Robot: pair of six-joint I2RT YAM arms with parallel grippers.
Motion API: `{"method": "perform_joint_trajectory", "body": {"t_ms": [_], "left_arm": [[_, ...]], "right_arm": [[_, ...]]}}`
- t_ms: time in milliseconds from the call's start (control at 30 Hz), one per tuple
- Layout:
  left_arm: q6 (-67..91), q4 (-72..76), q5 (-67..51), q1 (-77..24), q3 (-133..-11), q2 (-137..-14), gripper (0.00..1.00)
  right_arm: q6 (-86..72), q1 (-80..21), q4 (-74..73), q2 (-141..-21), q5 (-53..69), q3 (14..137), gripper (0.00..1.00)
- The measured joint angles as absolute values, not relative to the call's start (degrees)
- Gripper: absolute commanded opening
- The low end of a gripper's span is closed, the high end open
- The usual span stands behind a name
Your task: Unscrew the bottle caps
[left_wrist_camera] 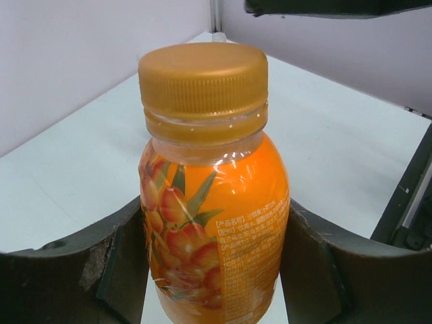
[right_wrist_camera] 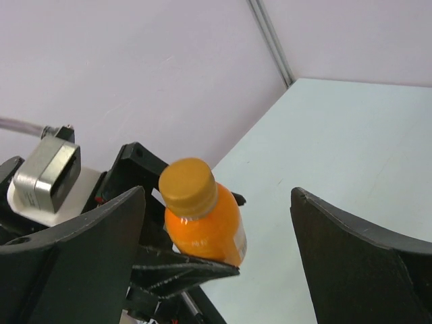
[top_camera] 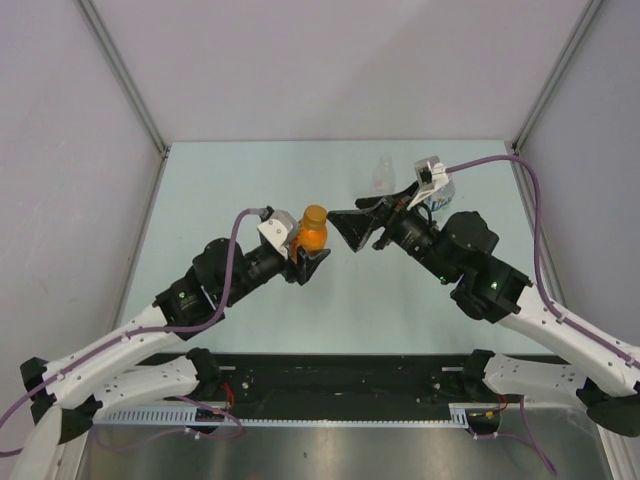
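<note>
While my left hand (top_camera: 308,256) clamps the orange bottle (top_camera: 312,238), orange cap (top_camera: 315,213) on, my right hand (top_camera: 352,222) hangs spread beside it.

Robot lab test cell, pale green table (top_camera: 240,180), plain white walls (top_camera: 340,60), metal frame posts (top_camera: 120,70)

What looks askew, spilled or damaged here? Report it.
Nothing stands out. The short orange plastic bottle is gripped between the left fingers, its ribbed orange screw cap seated square and intact, with no liquid spilled around it. The right fingers are spread open, short of the cap.
</note>
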State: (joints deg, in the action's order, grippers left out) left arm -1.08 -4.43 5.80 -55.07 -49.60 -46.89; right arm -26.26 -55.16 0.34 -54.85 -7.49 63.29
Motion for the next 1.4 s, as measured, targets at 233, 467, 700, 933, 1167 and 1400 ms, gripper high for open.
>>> {"method": "perform_joint_trajectory", "body": {"t_ms": [233,467,700,933,1167,1400], "left_arm": [[-3.11,-5.72,3.31,-56.29,-49.60,-48.77,0.00],[-3.60,-6.50,2.79,-57.32,-49.60,-49.91,0.00],[-3.62,-6.66,2.83,-57.65,-49.60,-50.00,0.00],[-3.64,-6.66,2.83,-57.65,-49.60,-49.93,0.00],[-3.64,-6.63,2.87,-57.65,-49.60,-49.71,0.00],[-3.64,-6.79,2.90,-57.65,-49.60,-49.71,0.00]], "right_arm": [[-27.18,-56.69,0.78,-57.47,-10.00,63.70,0.90],[-27.49,-57.93,1.10,-58.63,-11.29,64.38,0.86],[-27.97,-59.11,0.91,-59.83,-11.62,64.42,0.84],[-28.62,-59.57,0.14,-61.21,-11.62,64.42,0.76],[-28.86,-59.79,-1.56,-61.41,-11.64,64.42,0.66],[-28.95,-59.94,-2.85,-61.41,-11.62,64.42,0.57]]}}
